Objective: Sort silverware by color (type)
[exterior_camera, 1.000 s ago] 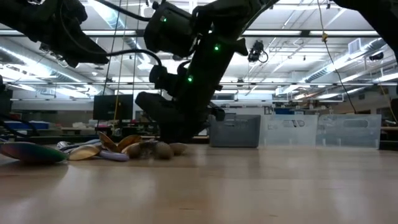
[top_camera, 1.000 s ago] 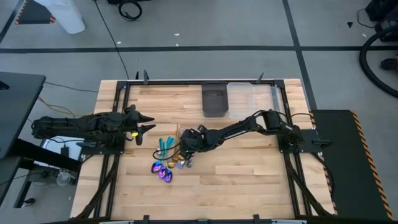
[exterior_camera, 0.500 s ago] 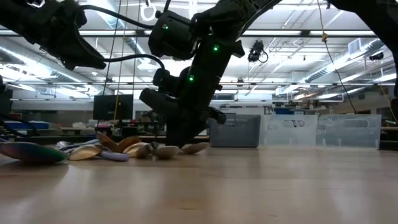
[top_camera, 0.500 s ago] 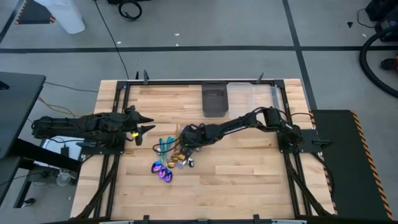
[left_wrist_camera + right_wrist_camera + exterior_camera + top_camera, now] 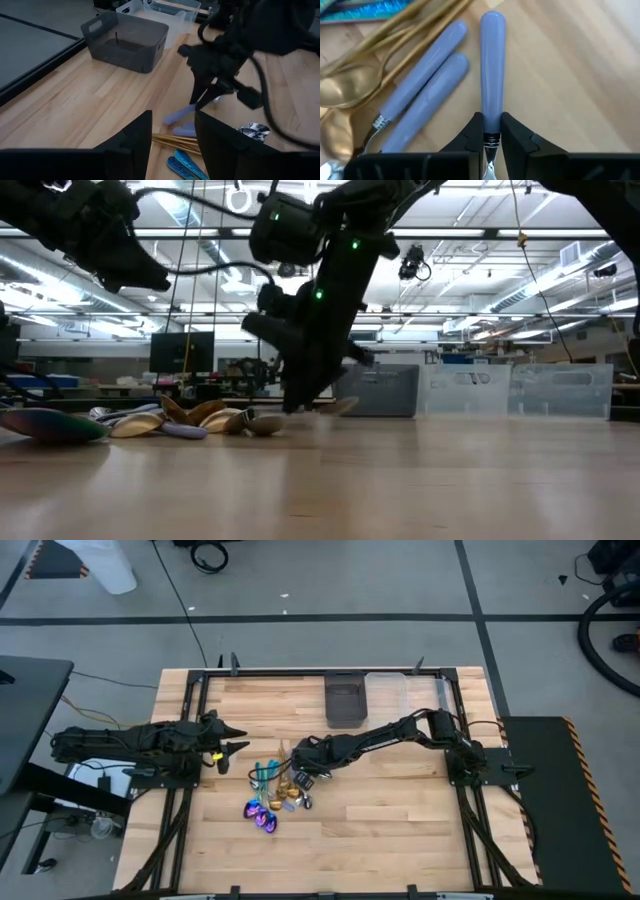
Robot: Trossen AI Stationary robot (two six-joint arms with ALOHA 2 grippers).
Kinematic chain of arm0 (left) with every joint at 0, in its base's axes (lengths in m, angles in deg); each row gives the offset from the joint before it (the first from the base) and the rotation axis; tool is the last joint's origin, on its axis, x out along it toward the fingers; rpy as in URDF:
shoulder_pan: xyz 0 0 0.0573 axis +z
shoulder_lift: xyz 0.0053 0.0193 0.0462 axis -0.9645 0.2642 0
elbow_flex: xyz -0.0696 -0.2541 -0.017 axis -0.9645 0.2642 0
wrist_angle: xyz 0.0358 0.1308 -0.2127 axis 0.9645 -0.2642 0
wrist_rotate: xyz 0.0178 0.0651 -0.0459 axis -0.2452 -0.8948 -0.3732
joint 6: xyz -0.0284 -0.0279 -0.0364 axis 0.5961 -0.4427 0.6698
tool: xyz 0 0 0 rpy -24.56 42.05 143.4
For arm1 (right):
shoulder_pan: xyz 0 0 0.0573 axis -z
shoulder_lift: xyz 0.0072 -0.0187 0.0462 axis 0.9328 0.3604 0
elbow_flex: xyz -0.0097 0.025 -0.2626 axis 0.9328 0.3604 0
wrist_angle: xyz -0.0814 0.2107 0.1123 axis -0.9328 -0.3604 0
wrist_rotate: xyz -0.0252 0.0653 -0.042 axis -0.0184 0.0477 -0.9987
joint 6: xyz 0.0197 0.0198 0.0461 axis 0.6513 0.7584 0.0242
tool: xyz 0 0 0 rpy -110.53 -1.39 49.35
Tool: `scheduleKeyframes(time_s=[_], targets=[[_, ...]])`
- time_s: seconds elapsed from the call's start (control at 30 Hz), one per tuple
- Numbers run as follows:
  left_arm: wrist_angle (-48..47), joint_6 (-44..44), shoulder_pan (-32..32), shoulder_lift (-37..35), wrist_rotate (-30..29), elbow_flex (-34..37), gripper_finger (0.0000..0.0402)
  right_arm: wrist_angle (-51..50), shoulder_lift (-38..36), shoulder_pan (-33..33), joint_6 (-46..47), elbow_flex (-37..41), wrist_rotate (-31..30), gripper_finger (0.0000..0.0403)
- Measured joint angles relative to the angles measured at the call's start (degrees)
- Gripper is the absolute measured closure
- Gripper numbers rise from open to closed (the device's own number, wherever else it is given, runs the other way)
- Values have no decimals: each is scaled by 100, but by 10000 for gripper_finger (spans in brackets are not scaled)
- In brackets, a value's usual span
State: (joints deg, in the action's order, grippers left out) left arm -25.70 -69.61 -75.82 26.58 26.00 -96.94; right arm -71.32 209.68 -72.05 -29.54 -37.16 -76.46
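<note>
Wooden table (image 5: 400,830) | right gripper (image 5: 490,131) jaws clamp lavender-handled utensil (image 5: 492,65) | left gripper (image 5: 238,739) jaws parted, idle

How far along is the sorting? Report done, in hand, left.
Done: no piece visible in the dark bin. In hand: the right tool is shut on a lavender-handled utensil beside the pile. Left: two more lavender handles, gold spoons and the rest of the pile on the table. The left tool waits open.
</note>
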Motion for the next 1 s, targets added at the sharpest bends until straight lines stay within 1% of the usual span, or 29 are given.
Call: scheduleKeyframes(time_s=[0.23,0.43,0.57,0.7,0.83,1.0], targets=[[8,2,-1,0,0,2,246,-246,-420,13,-112,-2,-491,351],[125,-15,1,0,2,2,246,-233,-736,155,-315,-9,-576,351],[125,-22,0,0,2,2,246,-412,-1025,202,-445,-11,-759,351],[158,-24,0,0,-7,2,246,-902,-1378,223,-433,-11,-1159,351],[284,-28,-1,0,-15,6,246,-1499,-1716,265,-232,-17,-1584,351],[1008,-35,1,0,-17,429,246,-2511,-1981,290,217,-17,-2075,351]])
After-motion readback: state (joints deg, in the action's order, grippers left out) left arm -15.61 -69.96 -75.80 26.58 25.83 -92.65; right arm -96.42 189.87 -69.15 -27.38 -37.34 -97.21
